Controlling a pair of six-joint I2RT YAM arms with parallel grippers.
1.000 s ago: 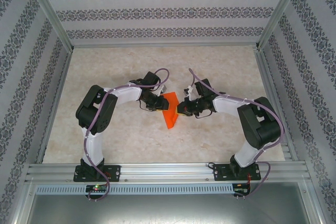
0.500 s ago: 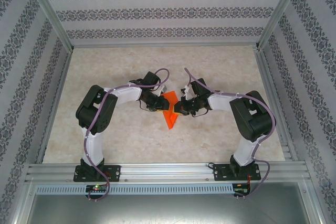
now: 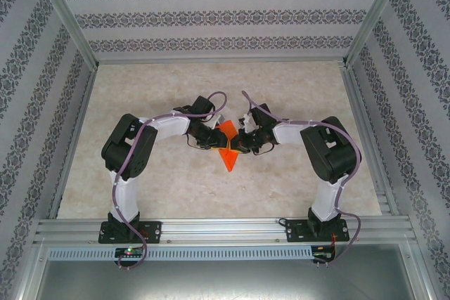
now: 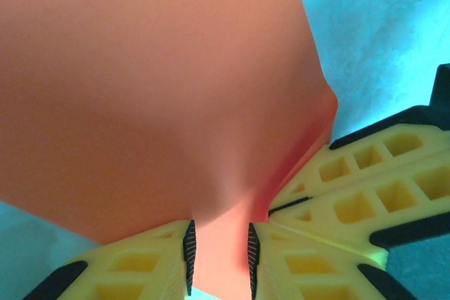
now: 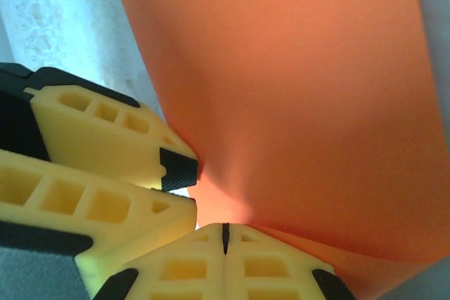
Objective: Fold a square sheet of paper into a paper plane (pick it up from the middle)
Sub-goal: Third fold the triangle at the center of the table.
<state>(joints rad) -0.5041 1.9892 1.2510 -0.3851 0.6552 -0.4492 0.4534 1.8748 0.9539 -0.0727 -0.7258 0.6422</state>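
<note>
Overhead view of two robot arms bent inward so that their grippers meet over the middle of a pale marbled table (image 3: 162,180). Between them is the square sheet of paper (image 3: 228,151), bright orange-red and partly folded, narrowing to a point toward the near edge. The left gripper (image 3: 213,140) reaches it from the left and the right gripper (image 3: 240,143) from the right, the two nearly touching. In the left wrist view, the left gripper's yellow fingers (image 4: 158,261) stand a little apart with a strip of the sheet running between their black pads (the paper shows through the open gap), so this gripper does not grasp the sheet; the rest of the paper billows up and away in a soft curve. In the right wrist view, the right gripper's fingers (image 5: 186,265) are clenched fully together, only a thin seam between them, their tips against a crease in the paper. Whether a layer is caught in that seam cannot be told. Patterned wallpaper panels (image 3: 211,15) enclose the table.
</note>
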